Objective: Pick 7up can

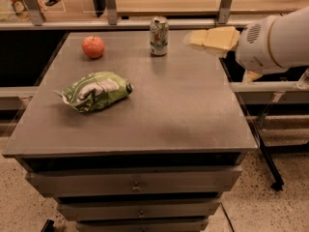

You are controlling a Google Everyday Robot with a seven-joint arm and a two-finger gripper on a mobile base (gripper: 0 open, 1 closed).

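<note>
The white-and-green cylindrical 7up can (159,36) stands upright near the grey counter's (183,115) far edge, right of middle. The robot's pale yellow hand (195,38) hovers over the far right corner, near the can, holding nothing; it is fully open. This looks like the approach step. Next it should line up around the can and close.

No lettering is legible on the white-and-green cylindrical metal can (159,36) by the far edge of the grey tabletop (183,110); the pale yellow gripper (193,37) hovers just right of it.
</note>
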